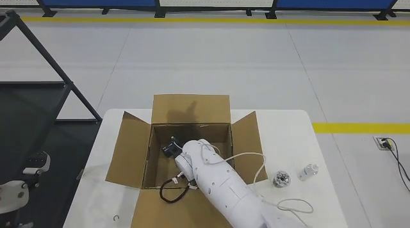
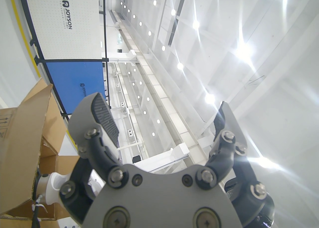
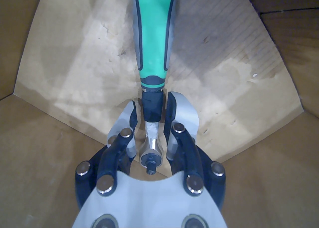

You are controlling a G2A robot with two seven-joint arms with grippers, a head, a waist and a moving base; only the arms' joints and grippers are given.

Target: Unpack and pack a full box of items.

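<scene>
Brown cardboard box (image 1: 128,151): green-handled ratchet wrench (image 3: 153,39) inside, right tool (image 3: 152,111) closing on it; left tool (image 2: 162,114) wide. Clear bottle (image 1: 308,171) on white counter (image 1: 288,132); unpacking apparently unfinished.

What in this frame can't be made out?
- Top view: much of the inside of the box, hidden by the right arm over it.
- Right wrist view: the green-handled wrench, its handle end cut off by the picture edge.
- Top view: the small round item and the bottle beside it, too small to identify.

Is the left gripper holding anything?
No, the left gripper has its fingers spread wide apart, with just the ceiling between them.
</scene>
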